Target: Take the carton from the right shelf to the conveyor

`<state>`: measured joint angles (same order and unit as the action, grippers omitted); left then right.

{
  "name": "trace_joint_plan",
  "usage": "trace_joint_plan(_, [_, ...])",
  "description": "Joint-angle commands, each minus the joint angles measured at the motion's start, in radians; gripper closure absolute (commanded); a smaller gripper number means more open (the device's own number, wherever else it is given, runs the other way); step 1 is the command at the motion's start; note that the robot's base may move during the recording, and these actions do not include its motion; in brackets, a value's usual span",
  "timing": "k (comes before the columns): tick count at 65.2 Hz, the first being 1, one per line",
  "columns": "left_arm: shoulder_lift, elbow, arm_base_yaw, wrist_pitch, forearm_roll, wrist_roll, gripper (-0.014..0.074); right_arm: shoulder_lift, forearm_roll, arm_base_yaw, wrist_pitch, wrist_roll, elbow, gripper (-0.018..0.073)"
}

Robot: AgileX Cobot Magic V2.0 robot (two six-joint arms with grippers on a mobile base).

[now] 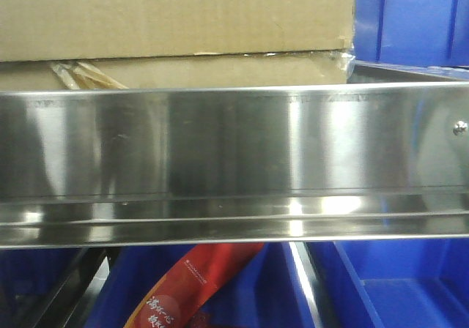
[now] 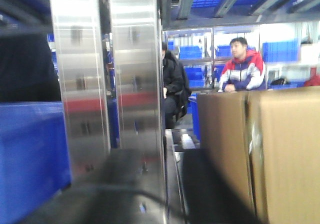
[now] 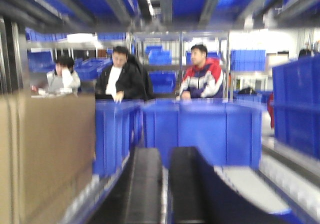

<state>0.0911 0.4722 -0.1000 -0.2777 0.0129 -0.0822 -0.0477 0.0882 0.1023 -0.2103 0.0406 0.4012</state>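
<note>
A brown carton [image 1: 176, 17] stands on the shelf above a wide steel rail [image 1: 234, 159] in the front view. In the left wrist view the carton [image 2: 280, 154] fills the right side. My left gripper [image 2: 167, 194] is blurred; its dark fingers [image 2: 210, 194] stand apart, the right one beside the carton's near face, with nothing between them. In the right wrist view the carton [image 3: 45, 154] is at the left. My right gripper [image 3: 166, 184] has its two dark fingers [image 3: 145, 184] close together and empty, to the right of the carton. The conveyor is not clearly in view.
A steel upright post [image 2: 105, 84] stands left of the left gripper. Blue bins [image 3: 200, 129] stand ahead of the right gripper, with more at the right [image 3: 297, 109]. Blue bins [image 1: 410, 20] sit beside the carton. A red package [image 1: 190, 284] lies below the rail. People [image 3: 202, 79] sit behind.
</note>
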Motion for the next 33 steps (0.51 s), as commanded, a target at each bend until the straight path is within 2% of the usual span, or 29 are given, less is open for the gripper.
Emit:
trace_joint_plan(1, [0.064,0.113,0.009,-0.058,-0.004,-0.019,0.0244,-0.050,0.004,0.001,-0.008,0.008,0.075,0.0367])
trace_joint_plan(5, [0.116,0.183,0.009,-0.074,-0.033,-0.019,0.0177,-0.090,0.004,0.001,-0.008,0.008,0.115,0.0236])
trace_joint_plan(10, [0.177,0.256,0.009,-0.108,-0.052,-0.019,0.0136,-0.137,0.004,0.001,-0.008,0.008,0.151,0.0078])
trace_joint_plan(13, [0.210,0.293,0.034,-0.114,-0.065,-0.019,0.0120,-0.170,0.002,0.001,-0.008,0.008,0.165,-0.0010])
trace_joint_plan(20, [0.264,0.343,0.138,-0.114,-0.070,-0.040,0.0094,-0.236,-0.004,0.001,-0.005,0.008,0.167,-0.0001])
trace_joint_plan(26, [0.318,0.390,0.259,-0.159,-0.070,-0.144,0.0075,-0.287,-0.010,0.010,0.017,0.008,0.174,0.0000])
trace_joint_plan(33, [0.403,0.455,0.387,-0.215,-0.070,-0.150,0.0077,-0.349,-0.003,0.065,-0.002,0.008,0.220,0.0000])
